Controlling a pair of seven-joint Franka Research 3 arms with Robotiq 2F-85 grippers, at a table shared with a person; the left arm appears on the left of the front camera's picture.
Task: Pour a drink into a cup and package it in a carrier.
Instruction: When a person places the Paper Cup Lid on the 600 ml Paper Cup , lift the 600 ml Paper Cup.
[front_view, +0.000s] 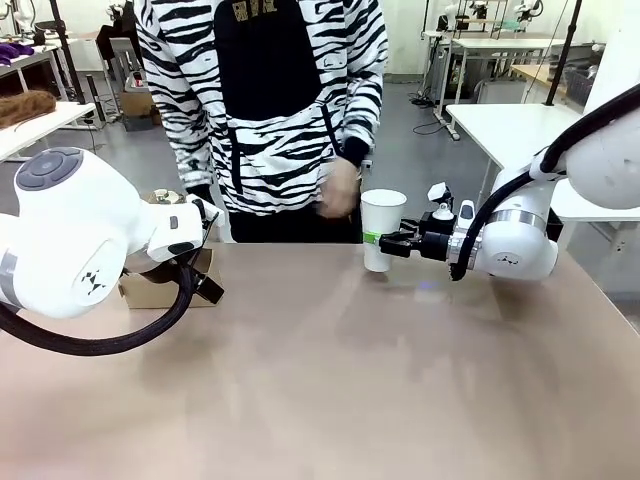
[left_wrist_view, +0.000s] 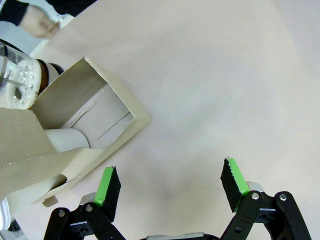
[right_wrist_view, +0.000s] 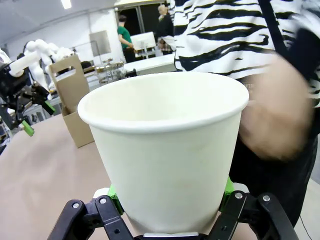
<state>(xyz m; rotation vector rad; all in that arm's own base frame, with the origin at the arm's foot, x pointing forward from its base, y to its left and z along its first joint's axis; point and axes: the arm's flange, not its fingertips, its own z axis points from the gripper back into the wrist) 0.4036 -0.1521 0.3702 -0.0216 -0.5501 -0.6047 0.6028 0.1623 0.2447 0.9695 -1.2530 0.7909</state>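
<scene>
My right gripper is shut on the lower half of a white paper cup, which stands upright and lidless on the table's far side. In the right wrist view the cup sits between the green pads; its bottom is hidden. The brown cardboard carrier stands at the far left, partly behind my left arm. My left gripper hangs open over bare table just beside the carrier, holding nothing. A glass carafe stands behind the carrier; I cannot make out the drink in it.
A person in a striped top stands at the far edge, one hand blurred close to the cup. A white rounded shape shows inside the carrier. The table has free room in the middle and front.
</scene>
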